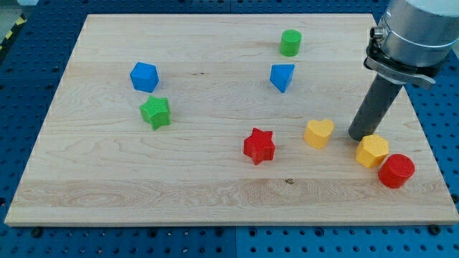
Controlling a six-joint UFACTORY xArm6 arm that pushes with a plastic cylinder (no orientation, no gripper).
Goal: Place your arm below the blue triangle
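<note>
The blue triangle (pixel 282 77) lies on the wooden board (pixel 107 179) in the upper middle right. My tip (pixel 358 135) rests on the board at the view's right, well below and to the right of the blue triangle. It stands between the yellow heart (pixel 318 133) on its left and the yellow hexagon (pixel 372 151) just below right, close to the hexagon.
A green cylinder (pixel 290 43) sits above the blue triangle. A red star (pixel 259 146) lies below it, left of the yellow heart. A red cylinder (pixel 396 171) touches the yellow hexagon's right. A blue cube (pixel 144 77) and a green star (pixel 155 112) lie at the left.
</note>
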